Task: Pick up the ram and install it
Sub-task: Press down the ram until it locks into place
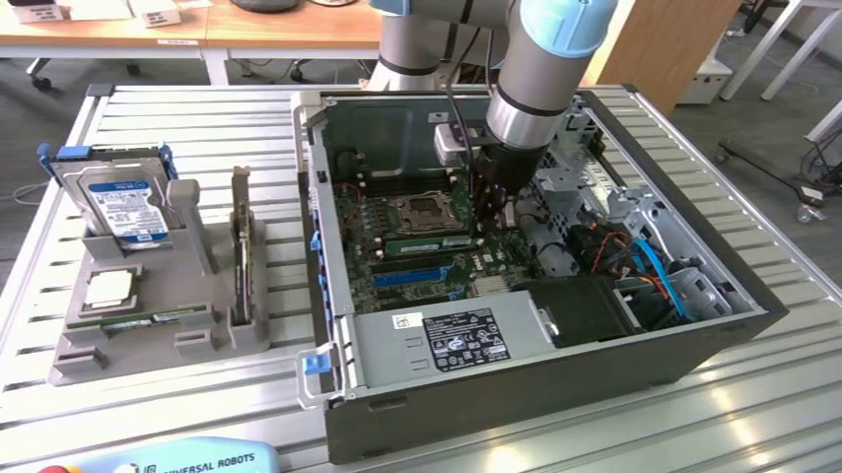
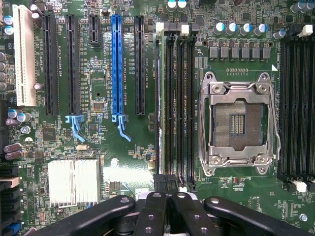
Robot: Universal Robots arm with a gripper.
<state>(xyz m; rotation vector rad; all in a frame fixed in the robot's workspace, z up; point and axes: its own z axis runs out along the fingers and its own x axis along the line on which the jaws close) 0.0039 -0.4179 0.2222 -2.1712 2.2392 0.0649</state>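
Note:
The ram point(image 1: 421, 239) is a thin green stick standing on edge in a memory slot beside the empty processor socket point(image 1: 424, 210), inside the open computer case point(image 1: 553, 365). In the wrist view the ram point(image 2: 158, 103) shows edge-on in the outermost of the black slots. My gripper point(image 1: 492, 225) reaches down into the case at the ram's end towards the exterior view's right. In the wrist view the gripper point(image 2: 167, 183) is shut, its black fingertips point(image 2: 161, 183) together right at that end of the stick. Whether they touch the ram I cannot tell.
A grey parts tray point(image 1: 197, 325) left of the case holds a hard drive point(image 1: 125, 202), a silver processor chip point(image 1: 109, 286), a dark expansion card point(image 1: 241, 251) and another green stick point(image 1: 145, 318). Cables, a drive cage and the power supply point(image 1: 448, 340) crowd the case.

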